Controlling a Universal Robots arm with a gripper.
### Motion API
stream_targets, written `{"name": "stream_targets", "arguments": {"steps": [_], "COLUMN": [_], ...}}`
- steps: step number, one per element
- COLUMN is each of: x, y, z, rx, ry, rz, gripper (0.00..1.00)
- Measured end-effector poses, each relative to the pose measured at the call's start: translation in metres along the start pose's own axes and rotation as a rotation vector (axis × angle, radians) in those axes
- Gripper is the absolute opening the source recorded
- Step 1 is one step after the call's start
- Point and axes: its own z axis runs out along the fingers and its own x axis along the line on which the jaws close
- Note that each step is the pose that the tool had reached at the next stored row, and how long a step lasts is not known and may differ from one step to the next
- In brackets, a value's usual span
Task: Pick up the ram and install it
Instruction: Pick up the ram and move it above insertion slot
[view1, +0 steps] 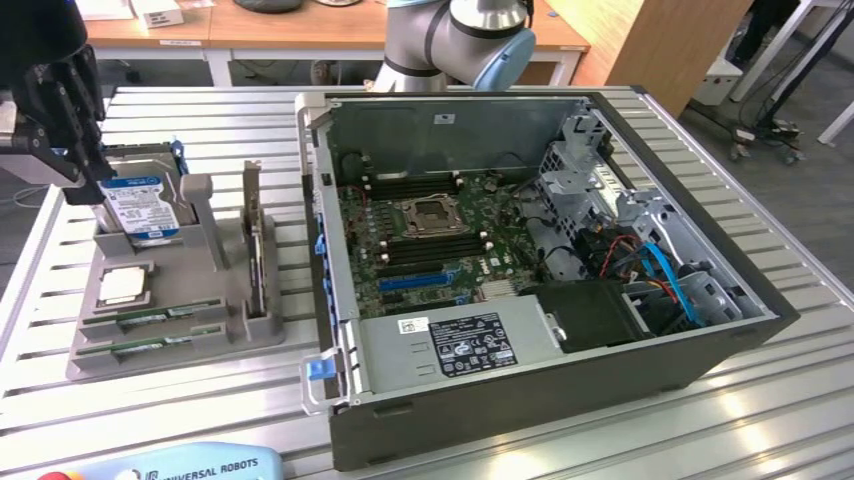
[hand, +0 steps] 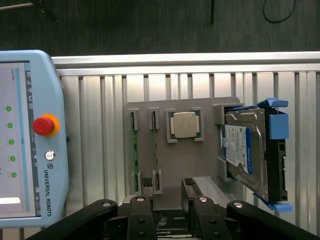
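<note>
While the black gripper hung by the silver, blue-labelled hard drive in the exterior view, the long green ram stick sat slotted in the grey plastic holder, well apart. In the wrist view the gripper's jaws stood part open and empty; descending here could have clamped the drive instead

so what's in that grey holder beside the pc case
The grey holder holds a hard drive, a square processor and two ram sticks edge-on in slots. The sticks' lower edges and the drive's underside are covered.
</note>
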Motion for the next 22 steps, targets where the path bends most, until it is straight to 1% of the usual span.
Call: {"name": "stream_targets", "arguments": {"steps": [4,22], "x": [0.000,0.000], "y": [-0.0001,-0.0010], "z": [0.0022,0.0241], "rx": [0.0001,0.0001], "ry": [-0.0001,0.0000], "rz": [0.000,0.000], "gripper": [0.36,0.36]}}
